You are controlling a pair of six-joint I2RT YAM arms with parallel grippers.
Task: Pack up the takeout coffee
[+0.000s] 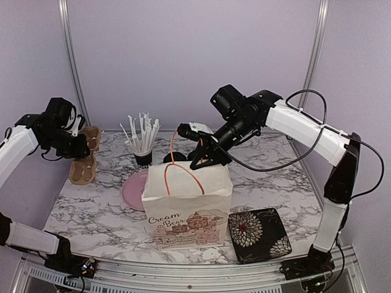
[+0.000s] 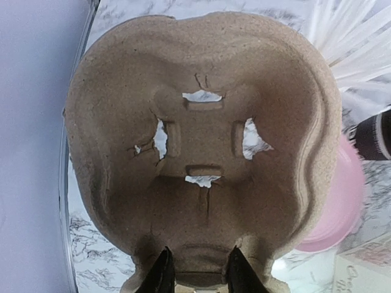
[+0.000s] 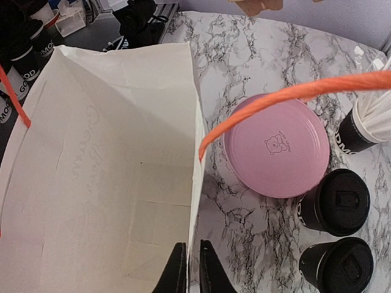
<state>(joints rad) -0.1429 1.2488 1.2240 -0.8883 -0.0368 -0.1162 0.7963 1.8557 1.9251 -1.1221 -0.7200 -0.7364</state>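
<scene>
Now the two black lidded paper cups (image 3: 337,201) stand upright outside the white paper bag (image 3: 110,183), just beside the right gripper (image 3: 188,268) pinching its rim; left gripper (image 2: 198,274), clamping the brown pulp cup carrier (image 2: 201,91), is farther.

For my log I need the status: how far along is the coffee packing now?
Done: both cups stand lidded on the table beside the pink plate. In hand: the left gripper holds the carrier up off the table, and the right gripper pinches the bag rim. Left: the carrier holds no cup and the bag is empty, so the cups have yet to go in.
</scene>
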